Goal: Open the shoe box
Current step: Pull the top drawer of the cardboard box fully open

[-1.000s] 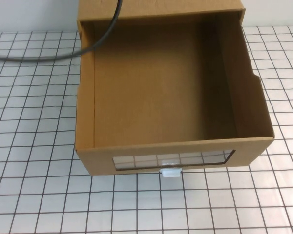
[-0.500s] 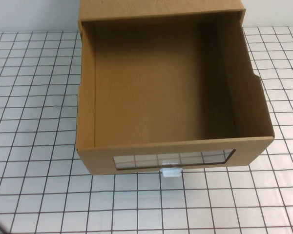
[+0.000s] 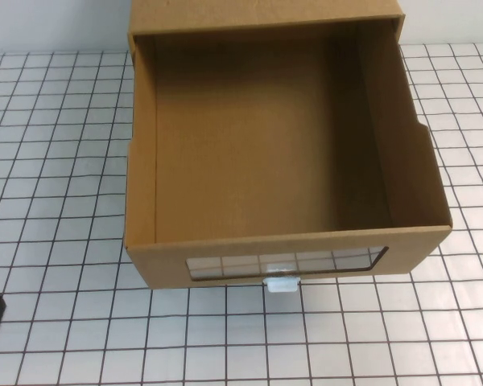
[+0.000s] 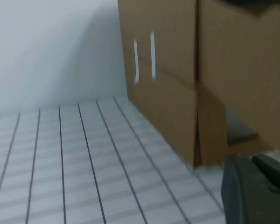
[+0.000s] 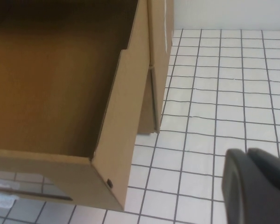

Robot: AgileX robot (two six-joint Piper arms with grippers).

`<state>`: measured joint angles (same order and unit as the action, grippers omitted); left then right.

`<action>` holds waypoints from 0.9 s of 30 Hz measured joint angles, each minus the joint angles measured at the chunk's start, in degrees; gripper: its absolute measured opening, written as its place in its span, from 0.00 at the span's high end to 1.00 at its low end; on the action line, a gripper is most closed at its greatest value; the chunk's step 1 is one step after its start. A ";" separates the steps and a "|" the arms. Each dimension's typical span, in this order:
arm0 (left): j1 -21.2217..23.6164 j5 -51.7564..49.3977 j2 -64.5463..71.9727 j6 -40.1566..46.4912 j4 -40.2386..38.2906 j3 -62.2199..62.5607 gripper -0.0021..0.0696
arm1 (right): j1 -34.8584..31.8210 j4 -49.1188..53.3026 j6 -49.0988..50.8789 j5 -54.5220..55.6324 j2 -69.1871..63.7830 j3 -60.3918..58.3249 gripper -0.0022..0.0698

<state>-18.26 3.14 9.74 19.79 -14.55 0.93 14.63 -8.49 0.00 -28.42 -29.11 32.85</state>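
Left of the shoe box (image 3: pixel 225 245), off its near corner, the left gripper (image 4: pixel 254 186) sits low over the table (image 3: pixel 56 161), clear of the cardboard and holding nothing. Whether it is wide or narrow cannot be told.

The shoe box stands in the middle of the table, backed toward the wall (image 3: pixel 48 24). Its drawer (image 3: pixel 258 153) is slid well out of the sleeve (image 3: pixel 266 12) toward the robot and is bare inside. The drawer's front wall has a clear window (image 3: pixel 282 262), with a small white pull tab (image 3: pixel 281 283) just under it. Nothing touches the tab.

Right of the box, off the drawer's near corner, the right gripper (image 5: pixel 254 182) hovers over the table with its jaws closed narrow on nothing, apart from the side wall.

The opening step looks done, since the drawer is out about as far as the sleeve seems to allow. What remains is probably for both arms to draw off and park without knocking the box. A further pull, if one were wanted, would call for a fresh grip on the tab.

The table is white, ruled with a thin black grid. Behind the box, the wall is plain and pale.
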 joint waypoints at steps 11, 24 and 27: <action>0.00 -4.35 0.37 -0.10 -0.35 -2.42 0.97 | -0.08 -2.23 -0.89 0.23 0.00 0.00 0.99; 0.00 -4.80 0.37 -0.10 -0.35 -2.42 0.97 | -0.08 -2.42 -1.02 -2.60 0.00 0.00 0.99; 0.00 -4.80 0.37 -0.10 -0.35 -2.42 0.97 | -0.08 -2.42 -1.06 -2.74 0.00 0.00 0.99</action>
<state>-18.26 -1.66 10.11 19.68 -14.90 -1.49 14.55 -10.91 -1.06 -31.17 -29.11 32.85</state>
